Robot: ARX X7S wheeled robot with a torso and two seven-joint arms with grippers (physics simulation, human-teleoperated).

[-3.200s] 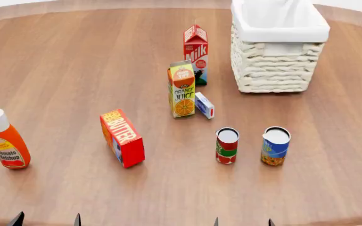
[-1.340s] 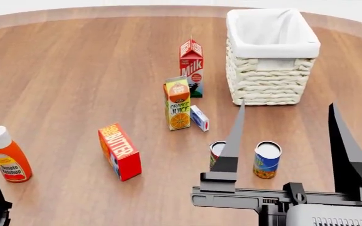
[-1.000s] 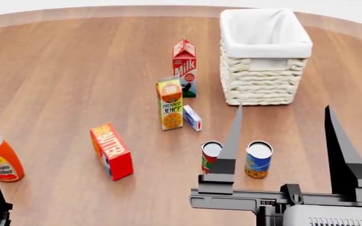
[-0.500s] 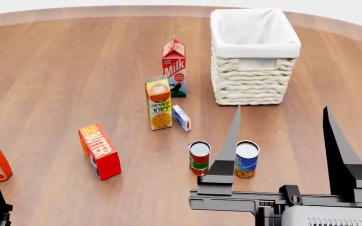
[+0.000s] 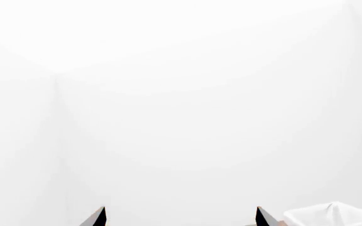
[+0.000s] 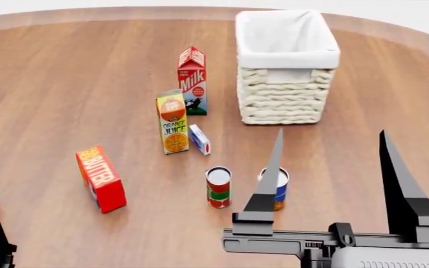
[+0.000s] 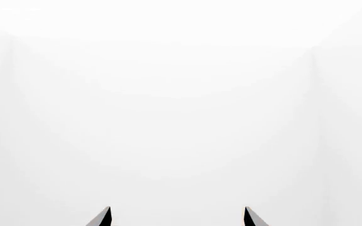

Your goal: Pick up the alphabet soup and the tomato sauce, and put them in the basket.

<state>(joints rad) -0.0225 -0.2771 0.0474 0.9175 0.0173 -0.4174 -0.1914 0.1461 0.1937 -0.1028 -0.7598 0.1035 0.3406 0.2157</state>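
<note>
Right gripper (image 6: 330,167): jaws wide, raised above the bench (image 6: 65,84), empty; I line it over soup can (image 6: 279,187) beside sauce can (image 6: 218,187), basket (image 6: 285,56) beyond.

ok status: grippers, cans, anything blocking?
Right gripper open, raised, empty. Left open, empty. Alphabet soup and tomato sauce upright on table, untouched. Path to basket clear.

Two dark tips of the left tool (image 5: 179,217), spread apart, before white wall; basket (image 5: 332,215) lining beside them.
</note>
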